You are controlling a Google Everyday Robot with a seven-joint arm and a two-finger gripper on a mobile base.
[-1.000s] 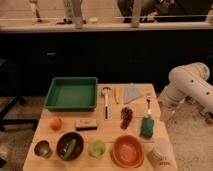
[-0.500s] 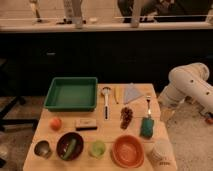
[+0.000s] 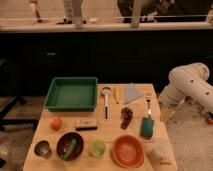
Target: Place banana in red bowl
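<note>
**A:** Where is the banana sitting for you?

**B:** I am seeing the banana (image 3: 118,95) lying on the bench (image 3: 107,131), a little below the centre of the frame. It is lying between the metal spoon (image 3: 106,104) on its left and the grey-blue cloth (image 3: 132,93) on its right, close to both.

**A:** And the hand?

**B:** The hand (image 3: 167,113) is hanging at the right of the frame, just off the bench's right edge, under the white arm (image 3: 189,84). It is standing released and carrying nothing.

**A:** So which way are you heading?

**B:** I am judging the banana to lie left of the hand and slightly higher in the frame, with the fork (image 3: 148,102) and the teal sponge (image 3: 146,128) between them. Its long axis is running up and down the frame, about parallel to the spoon's handle. I am thinking of bringing the hand in from the right and turning it so the jaws close across that slim width. The spoon is crowding one side, so I am expecting little room for a stray finger.

**A:** And the red bowl?

**B:** The red bowl (image 3: 128,151) is waiting empty near the bottom of the frame, below the grapes (image 3: 126,117) and well apart from the banana. I am reckoning the carry as a run straight down the frame from the pickup.
</note>
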